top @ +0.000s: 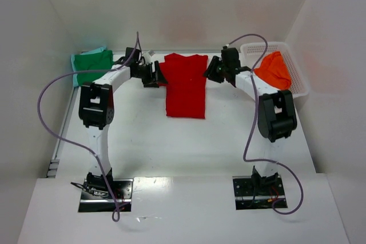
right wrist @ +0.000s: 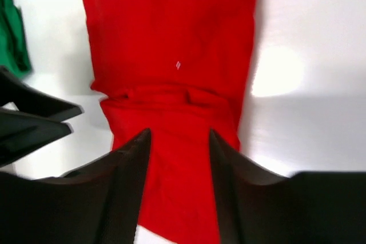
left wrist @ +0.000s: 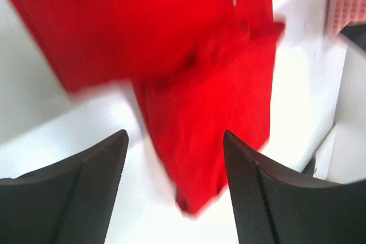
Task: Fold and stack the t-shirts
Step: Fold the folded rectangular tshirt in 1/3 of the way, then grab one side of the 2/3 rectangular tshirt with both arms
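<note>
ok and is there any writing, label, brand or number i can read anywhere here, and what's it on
No text can be read in any view.
The red t-shirt bears a small white mark: too small and blurred to read, and it may not be writing.
The green t-shirt, the orange t-shirt and the white basket: no print or label shows.

Parted right pincer (right wrist: 178,136) above red t-shirt (right wrist: 171,32).

Three t-shirts (top: 186,87), one basket (top: 297,72), two arms (top: 96,107)
</note>
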Tool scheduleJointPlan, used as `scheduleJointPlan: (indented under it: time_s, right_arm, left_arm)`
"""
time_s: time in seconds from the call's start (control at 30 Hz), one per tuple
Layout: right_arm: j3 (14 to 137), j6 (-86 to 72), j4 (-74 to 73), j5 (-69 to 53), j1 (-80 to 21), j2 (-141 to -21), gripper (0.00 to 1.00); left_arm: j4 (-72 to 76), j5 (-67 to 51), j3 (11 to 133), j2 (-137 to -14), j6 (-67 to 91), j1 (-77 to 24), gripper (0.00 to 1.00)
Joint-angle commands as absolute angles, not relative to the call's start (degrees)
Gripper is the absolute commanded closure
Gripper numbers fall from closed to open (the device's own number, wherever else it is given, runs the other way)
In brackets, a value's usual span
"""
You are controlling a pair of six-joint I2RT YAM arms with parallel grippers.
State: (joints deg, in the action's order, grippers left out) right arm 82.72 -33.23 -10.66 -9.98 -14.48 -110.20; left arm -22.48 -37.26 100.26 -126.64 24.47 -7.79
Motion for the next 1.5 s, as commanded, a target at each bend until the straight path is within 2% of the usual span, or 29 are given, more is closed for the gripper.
scheduleJointPlan:
  time_s: [0.0,0.03,0.07,0.17,0.2,0.23,0.3,0.33,0.37,0.4,0.47,0.5,0.63,0.7,0.77,1.3,1.47]
  right_arm:
    - [76.3,-33.2,-4.4,-11.8,-14.2,-98.6,0.62]
    - [74.5,-33.8,-3.9,-12.8,-14.2,-98.1,0.77]
    - [73.7,-33.8,-3.9,-13.4,-14.2,-98.1,0.82]
    - [71.1,-34.4,-3.4,-14.1,-14.7,-98.1,0.95]
    - [70.6,-34.4,-3.3,-14.1,-14.7,-98.1,0.95]
    - [69.9,-34.4,-3.3,-14.1,-15.2,-98.1,0.95]
    - [69.9,-34.4,-5.4,-14.1,-15.2,-98.1,0.92]
    - [68.5,-33.8,-5.4,-14.1,-15.2,-98.1,0.9]
    - [67.7,-33.8,-5.4,-14.1,-15.2,-98.1,0.88]
    - [66.7,-33.7,-5.4,-14.7,-15.2,-96.9,0.79]
    - [63.5,-33.7,-5.4,-15.3,-15.2,-96.0,0.7]
    - [62.5,-33.7,-5.4,-15.3,-15.7,-95.2,0.61]
    - [58.0,-33.1,-7.3,-17.3,-15.7,-93.1,0.43]
    - [56.9,-32.6,-7.4,-17.9,-16.4,-92.2,0.39]
    - [55.3,-32.6,-7.4,-17.9,-17.0,-91.1,0.35]
    - [48.4,-34.8,-5.4,-16.8,-21.4,-92.4,0.4]
    - [49.0,-34.8,-4.9,-16.8,-21.4,-94.2,0.46]
  left_arm:
    - [-18.3,-39.7,92.5,-113.2,21.7,-9.0,0.25]
    - [-17.5,-40.2,90.7,-112.5,22.2,-9.0,0.28]
    - [-16.7,-40.3,87.9,-111.9,22.2,-10.0,0.4]
    - [-13.7,-40.9,85.0,-111.2,23.9,-12.2,0.64]
    - [-13.7,-40.9,84.5,-111.2,23.9,-12.7,0.76]
    - [-13.7,-40.9,84.5,-111.2,23.9,-13.9,0.8]
    - [-16.5,-37.5,84.0,-111.7,22.0,-15.1,0.79]
    - [-17.2,-36.1,83.4,-111.7,21.5,-16.1,0.66]
    - [-17.7,-34.7,81.6,-111.0,21.4,-16.2,0.6]
    - [-17.8,-32.3,80.2,-110.2,21.4,-16.8,0.54]
    - [-17.8,-29.8,77.4,-108.4,22.3,-16.9,0.45]
    - [-17.8,-27.5,74.5,-107.7,23.3,-16.9,0.4]
    - [-18.3,-24.6,70.0,-104.5,24.6,-16.9,0.29]
    - [-18.4,-24.0,68.9,-102.8,24.6,-16.9,0.25]
    - [-18.4,-23.2,67.6,-102.1,25.1,-16.9,0.25]
    - [-13.5,-26.1,65.8,-104.2,26.8,-16.9,0.28]
    - [-12.8,-27.4,66.3,-106.4,27.3,-17.8,0.29]
